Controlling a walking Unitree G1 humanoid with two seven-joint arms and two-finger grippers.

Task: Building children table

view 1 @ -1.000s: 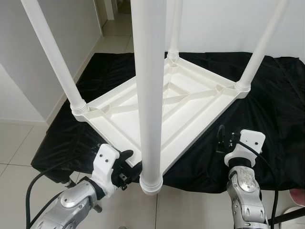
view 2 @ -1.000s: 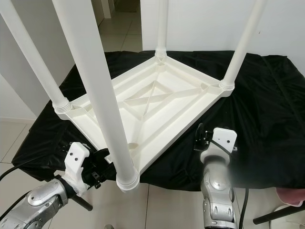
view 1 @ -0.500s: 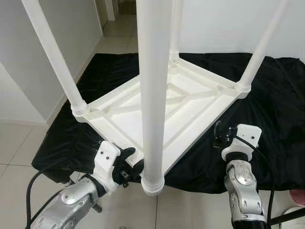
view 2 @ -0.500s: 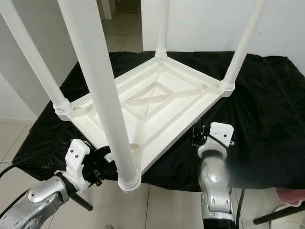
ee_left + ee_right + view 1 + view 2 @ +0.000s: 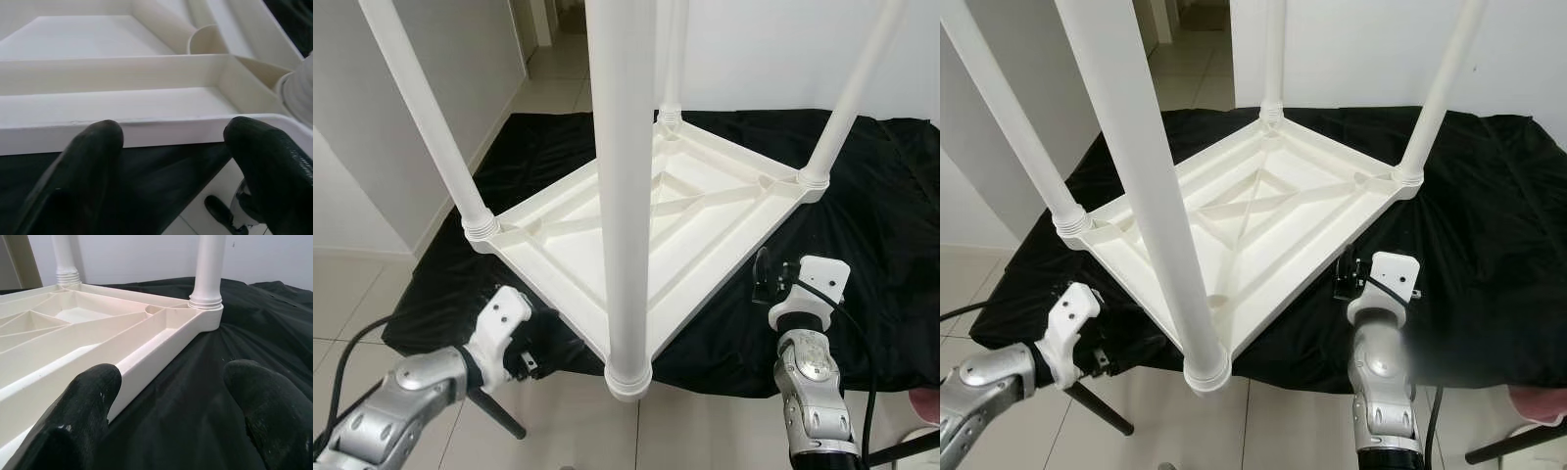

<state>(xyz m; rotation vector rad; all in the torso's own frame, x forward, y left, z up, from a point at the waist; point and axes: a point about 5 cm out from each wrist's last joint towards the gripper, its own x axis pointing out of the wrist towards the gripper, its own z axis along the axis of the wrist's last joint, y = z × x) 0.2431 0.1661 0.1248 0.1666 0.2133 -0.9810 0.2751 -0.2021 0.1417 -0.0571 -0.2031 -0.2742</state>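
Hovering at the lower left of the left eye view, the left gripper (image 5: 530, 345) has its fingers spread wide and empty, pointed at the rim of the upturned white table (image 5: 651, 220). At the lower right, the right gripper (image 5: 766, 286) is likewise spread and empty, just beside the table's right edge. The table lies top-down on a black cloth (image 5: 881, 245) in mid-frame, four legs (image 5: 625, 176) standing up in its corner sockets. It looks like light, stiff, smooth moulded plastic, probably slippery; the ribbed rim or a leg near its socket seems the surest hold.
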